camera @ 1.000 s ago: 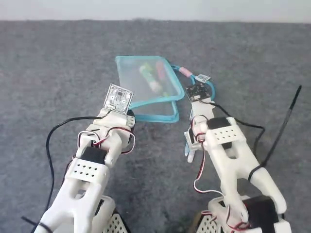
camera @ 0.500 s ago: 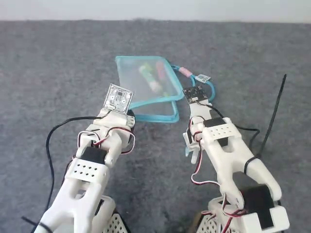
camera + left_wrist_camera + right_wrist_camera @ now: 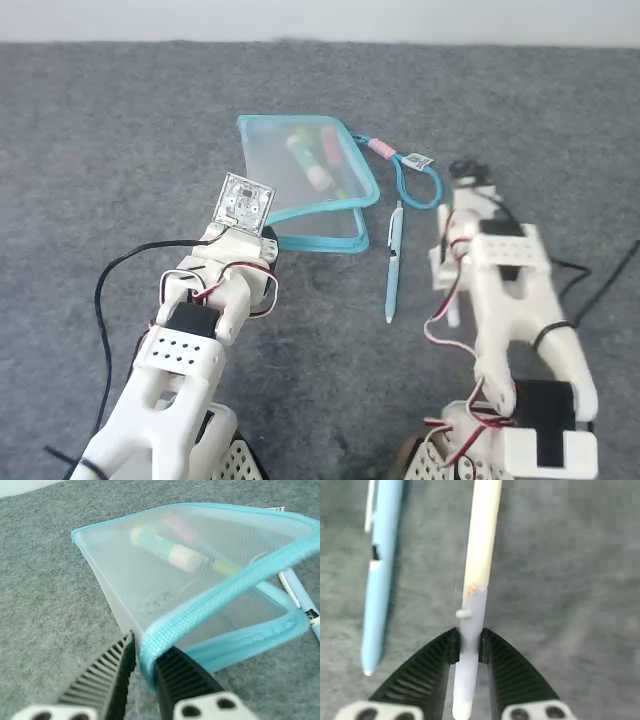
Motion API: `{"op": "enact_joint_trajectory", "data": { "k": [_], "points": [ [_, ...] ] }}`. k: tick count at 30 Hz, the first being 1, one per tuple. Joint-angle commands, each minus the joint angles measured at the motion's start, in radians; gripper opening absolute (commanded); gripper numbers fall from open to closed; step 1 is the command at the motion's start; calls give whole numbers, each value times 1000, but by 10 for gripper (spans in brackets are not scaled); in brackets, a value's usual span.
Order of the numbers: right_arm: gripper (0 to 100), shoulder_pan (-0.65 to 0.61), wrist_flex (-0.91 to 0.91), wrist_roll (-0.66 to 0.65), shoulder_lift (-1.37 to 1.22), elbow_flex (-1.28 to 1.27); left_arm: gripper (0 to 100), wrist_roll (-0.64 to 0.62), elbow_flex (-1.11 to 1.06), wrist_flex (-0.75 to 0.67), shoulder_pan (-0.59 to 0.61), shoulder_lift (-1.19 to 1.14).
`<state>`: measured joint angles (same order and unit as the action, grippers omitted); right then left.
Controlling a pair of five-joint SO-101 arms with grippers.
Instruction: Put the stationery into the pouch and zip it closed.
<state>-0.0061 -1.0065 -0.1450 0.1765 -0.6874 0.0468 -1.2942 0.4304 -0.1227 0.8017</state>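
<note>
I see the pale pen [image 3: 482, 540] in my right end effector [image 3: 468, 639] cut off at the edge; the stationery [image 3: 167, 550] inside the pouch [image 3: 125, 595] blurs.

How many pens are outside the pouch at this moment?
2. A blue pen lies beside the pouch, on the side toward the right arm. A white pen is clamped in the right tool. More may be hidden under the arms.

a grey felt-like table top [image 3: 120, 150] carries a translucent teal-edged zip pouch [image 3: 290, 185] toward twelve o'clock, with a slim light-blue pen [image 3: 393, 262] lying at its four o'clock.
</note>
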Motion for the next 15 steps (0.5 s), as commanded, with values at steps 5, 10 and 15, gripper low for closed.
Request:
{"op": "enact_joint_trajectory", "data": {
  "k": [5,10,15],
  "points": [
    [24,58,-22,-28,8,126,12,11,2,-26,-11,6],
    [114,25,-30,-25,8,123,12,11,1,-26,-8,6],
    [190,28,-25,-25,-42,123,12,11,1,-26,-8,6]
  ]
}}
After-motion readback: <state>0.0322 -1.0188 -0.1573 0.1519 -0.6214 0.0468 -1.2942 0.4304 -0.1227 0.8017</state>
